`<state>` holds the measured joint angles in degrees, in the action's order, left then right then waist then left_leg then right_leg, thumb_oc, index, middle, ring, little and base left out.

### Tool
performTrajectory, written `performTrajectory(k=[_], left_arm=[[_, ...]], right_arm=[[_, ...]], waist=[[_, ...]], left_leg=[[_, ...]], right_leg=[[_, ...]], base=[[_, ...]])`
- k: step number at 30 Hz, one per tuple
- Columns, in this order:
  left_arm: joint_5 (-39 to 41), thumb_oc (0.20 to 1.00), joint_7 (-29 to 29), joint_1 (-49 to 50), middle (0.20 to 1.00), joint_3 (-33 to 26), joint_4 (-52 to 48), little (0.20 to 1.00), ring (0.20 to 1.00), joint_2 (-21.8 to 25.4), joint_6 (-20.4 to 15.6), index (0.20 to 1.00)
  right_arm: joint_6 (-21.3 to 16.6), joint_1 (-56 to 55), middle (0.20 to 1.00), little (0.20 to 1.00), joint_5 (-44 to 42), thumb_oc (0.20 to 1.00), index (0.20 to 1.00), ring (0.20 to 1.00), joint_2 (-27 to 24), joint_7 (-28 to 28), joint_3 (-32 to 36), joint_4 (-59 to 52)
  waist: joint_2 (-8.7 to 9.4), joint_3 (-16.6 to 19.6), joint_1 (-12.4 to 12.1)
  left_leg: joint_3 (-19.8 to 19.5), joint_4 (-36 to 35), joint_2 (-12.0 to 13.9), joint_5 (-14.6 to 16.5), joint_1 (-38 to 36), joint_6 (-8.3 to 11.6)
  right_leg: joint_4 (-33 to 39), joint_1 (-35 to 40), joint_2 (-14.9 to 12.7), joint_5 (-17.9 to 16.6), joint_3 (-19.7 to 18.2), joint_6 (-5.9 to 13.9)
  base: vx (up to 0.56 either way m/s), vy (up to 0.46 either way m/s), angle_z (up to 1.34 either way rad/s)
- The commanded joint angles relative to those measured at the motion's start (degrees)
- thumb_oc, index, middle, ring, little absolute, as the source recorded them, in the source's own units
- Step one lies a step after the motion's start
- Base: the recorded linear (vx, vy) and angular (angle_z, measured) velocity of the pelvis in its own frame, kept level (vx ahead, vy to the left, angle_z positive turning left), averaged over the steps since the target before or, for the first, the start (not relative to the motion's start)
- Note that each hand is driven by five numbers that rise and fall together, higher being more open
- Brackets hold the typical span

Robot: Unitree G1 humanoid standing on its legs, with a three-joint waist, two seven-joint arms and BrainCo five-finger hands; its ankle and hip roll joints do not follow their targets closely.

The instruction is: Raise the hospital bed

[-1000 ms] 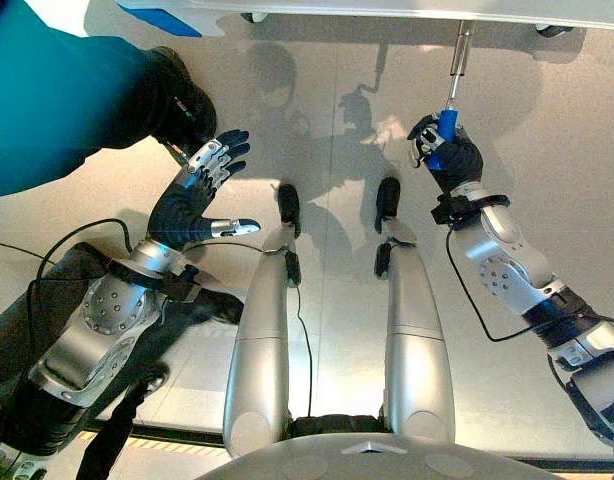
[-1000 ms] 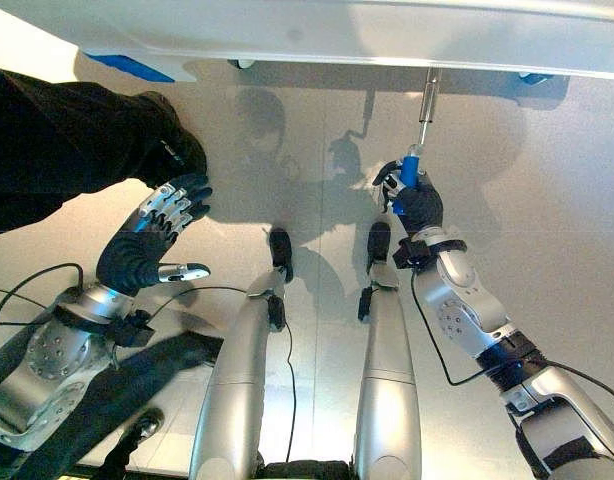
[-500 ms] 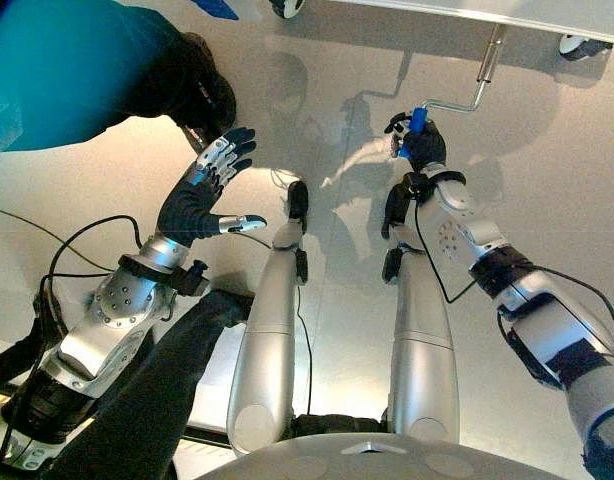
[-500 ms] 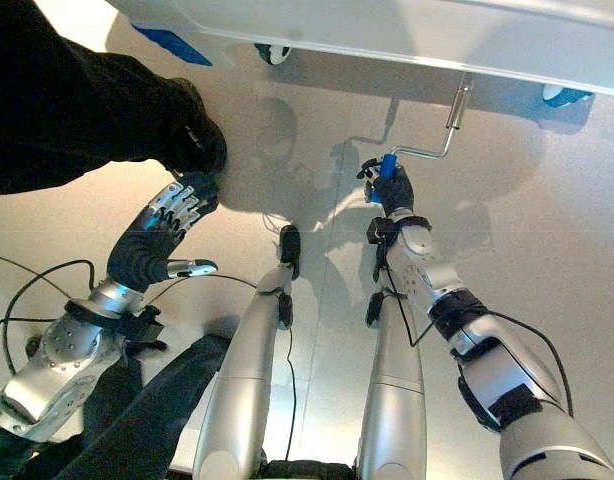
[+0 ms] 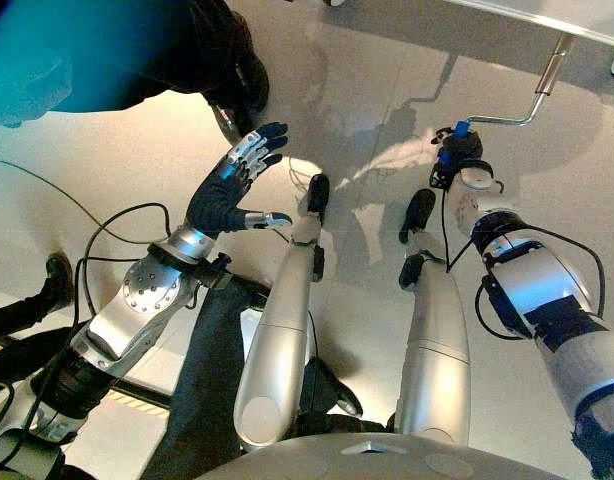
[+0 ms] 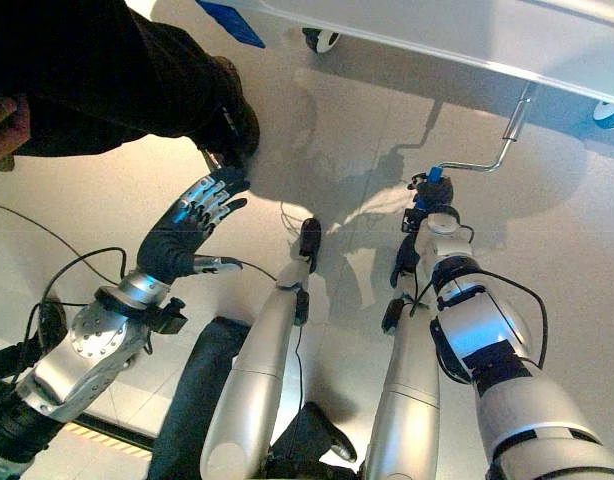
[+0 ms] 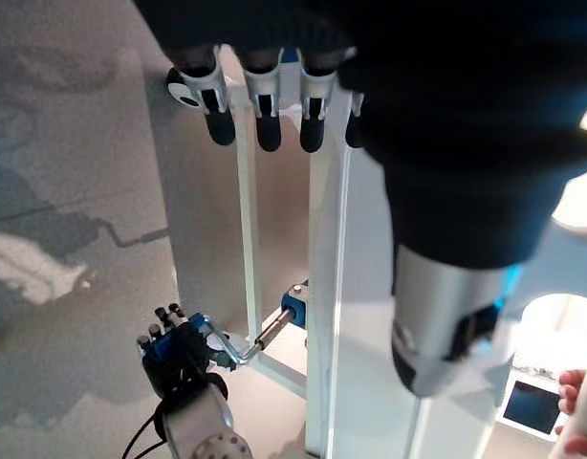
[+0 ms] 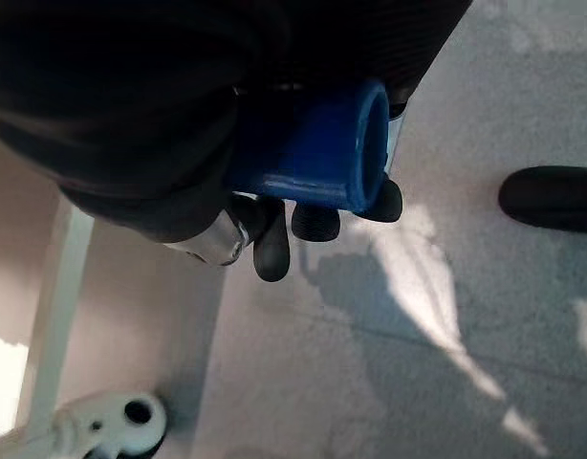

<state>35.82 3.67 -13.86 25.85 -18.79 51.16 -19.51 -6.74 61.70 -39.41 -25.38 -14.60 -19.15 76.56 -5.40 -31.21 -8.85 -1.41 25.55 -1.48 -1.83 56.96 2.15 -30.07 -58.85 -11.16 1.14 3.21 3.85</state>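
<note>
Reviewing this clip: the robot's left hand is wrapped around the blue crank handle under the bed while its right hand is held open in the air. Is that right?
Not quite: the hands are swapped. The right hand is curled around the blue crank handle, as the right wrist view shows. The left hand is held open in the air, seen in the left eye view.

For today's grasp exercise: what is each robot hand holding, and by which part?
The right robot hand grips the bed crank by its blue handle. The left robot hand is open, holding nothing.
</note>
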Motion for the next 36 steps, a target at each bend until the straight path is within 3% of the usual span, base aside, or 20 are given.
performTrajectory(k=[1, 8, 15, 21, 25, 26, 27, 28, 29, 32, 33, 36], left_arm=[[2.03, 1.000, -1.73, 1.54, 1.000, -1.17, -4.42, 1.000, 1.000, -2.68, -2.64, 1.000], [3.13, 1.000, -3.77, 2.80, 1.000, -1.55, -4.35, 1.000, 1.000, -1.74, -2.19, 1.000], [4.02, 1.000, -4.60, 3.67, 1.000, -1.81, -4.11, 1.000, 1.000, -1.29, -1.70, 1.000], [4.44, 1.000, -5.09, 4.32, 1.000, -2.00, -4.24, 1.000, 1.000, -1.03, -1.47, 1.000], [4.67, 1.000, -5.44, 4.97, 1.000, -2.52, -4.59, 1.000, 1.000, -1.35, -1.33, 1.000], [4.70, 1.000, -5.27, 5.95, 1.000, -3.34, -4.80, 1.000, 1.000, -1.81, -1.42, 1.000], [4.69, 1.000, -5.28, 6.17, 1.000, -3.46, -4.88, 1.000, 1.000, -1.74, -1.40, 1.000], [4.27, 1.000, -4.89, 7.87, 1.000, -5.11, -4.88, 1.000, 1.000, -2.61, -1.22, 1.000], [4.25, 1.000, -4.90, 8.08, 1.000, -5.14, -5.00, 1.000, 1.000, -2.46, -1.17, 1.000], [3.22, 1.000, -4.28, 11.14, 1.000, -7.90, -5.87, 1.000, 1.000, -2.76, -1.11, 1.000], [3.22, 1.000, -4.28, 11.29, 1.000, -7.88, -5.98, 1.000, 1.000, -2.62, -1.07, 1.000], [1.97, 1.000, -3.41, 13.52, 1.000, -9.95, -7.05, 1.000, 1.000, -1.75, -0.54, 1.000]], right_arm=[[-0.50, 0.50, 0.200, 0.200, 0.56, 0.200, 0.200, 0.200, -7.70, -1.34, 0.87, 0.71], [-0.43, -6.45, 0.200, 0.200, 0.68, 0.200, 0.200, 0.200, -16.60, -2.08, 6.39, 2.47], [-1.29, -10.63, 0.200, 0.200, -1.70, 0.200, 0.200, 0.200, -21.46, -2.51, 10.47, 2.70], [-2.34, -13.59, 0.200, 0.200, -3.39, 0.200, 0.200, 0.200, -23.93, -3.07, 13.53, 2.64], [-5.88, -15.49, 0.200, 0.200, -8.25, 0.200, 0.200, 0.200, -24.17, -3.20, 15.57, -2.08], [-9.28, -16.90, 0.200, 0.200, -11.02, 0.200, 0.200, 0.200, -23.09, -2.87, 15.67, -8.24], [-9.30, -17.23, 0.200, 0.200, -10.95, 0.200, 0.200, 0.200, -22.89, -3.10, 15.78, -8.62], [-13.91, -21.97, 0.200, 0.200, -13.05, 0.200, 0.200, 0.200, -20.70, -2.59, 16.85, -20.32], [-13.88, -22.61, 0.200, 0.200, -12.80, 0.200, 0.200, 0.200, -20.43, -2.95, 17.19, -20.99], [-22.02, -35.32, 0.200, 0.200, -13.98, 0.200, 0.200, 0.200, -14.92, -0.64, 21.02, -49.72], [-21.91, -35.84, 0.200, 0.200, -13.68, 0.200, 0.200, 0.200, -14.68, -0.95, 21.25, -50.30], [-24.96, -43.67, 0.200, 0.200, -14.29, 0.200, 0.200, 0.200, -11.07, 2.67, 22.74, -67.82]], waist=[[-4.98, 1.41, 1.61], [-6.04, 1.41, 3.13], [-5.73, 1.41, 4.72], [-5.10, 1.41, 6.00], [-4.37, 1.41, 7.53], [-3.61, 1.41, 8.20], [-3.48, 1.41, 8.22], [-2.45, 1.41, 9.44], [-2.28, 1.41, 9.39], [-0.30, 1.41, 11.48], [-0.20, 1.41, 11.42], [0.98, 1.41, 12.56]], left_leg=[[1.22, 1.20, -1.38, 3.82, -0.84, -1.30], [1.88, 1.11, -0.89, 3.76, -1.07, -1.12], [2.57, 0.57, -0.24, 3.55, -1.76, -0.81], [2.93, -0.08, 0.14, 3.26, -2.34, -0.50], [3.26, -0.26, 0.74, 3.03, -2.80, -0.17], [3.49, -0.50, 1.15, 3.01, -3.06, -0.05], [3.55, -0.53, 1.16, 3.00, -3.15, -0.04], [3.79, -0.61, 1.45, 2.91, -3.06, 0.03], [3.83, -0.63, 1.43, 2.90, -3.20, 0.03], [3.68, -1.01, 1.72, 2.62, -3.04, 0.18], [3.68, -1.03, 1.70, 2.61, -3.18, 0.18], [3.52, -0.91, 1.77, 2.49, -2.77, 0.09]], right_leg=[[0.32, 2.07, -0.16, 0.61, -1.29, 2.87], [-0.61, 1.33, 0.19, 1.22, -2.04, 2.87], [-1.39, 0.85, 0.68, 1.66, -2.53, 2.76], [-1.75, 0.70, 1.16, 1.85, -2.81, 2.67], [-2.06, 0.58, 1.63, 1.99, -2.93, 2.47], [-1.74, 0.52, 2.07, 1.83, -3.03, 2.40], [-1.74, 0.57, 2.08, 1.82, -3.09, 2.40], [-1.55, 0.33, 2.65, 1.55, -3.23, 2.31], [-1.60, 0.43, 2.63, 1.58, -3.28, 2.31], [-0.90, 0.30, 2.95, 1.21, -3.18, 2.30], [-0.92, 0.42, 2.92, 1.23, -3.18, 2.30], [-0.86, 0.47, 2.88, 1.14, -2.88, 2.30]], base=[[0.00, 0.000, 0.00], [0.00, -0.013, -0.04], [0.00, -0.042, -0.04], [-0.01, -0.046, -0.04], [0.00, -0.045, -0.01], [0.00, -0.025, -0.07], [0.00, -0.036, -0.08], [-0.01, -0.018, -0.06], [-0.01, -0.037, -0.06], [-0.01, -0.055, -0.10], [-0.01, -0.047, -0.16], [-0.01, -0.028, -0.11]])
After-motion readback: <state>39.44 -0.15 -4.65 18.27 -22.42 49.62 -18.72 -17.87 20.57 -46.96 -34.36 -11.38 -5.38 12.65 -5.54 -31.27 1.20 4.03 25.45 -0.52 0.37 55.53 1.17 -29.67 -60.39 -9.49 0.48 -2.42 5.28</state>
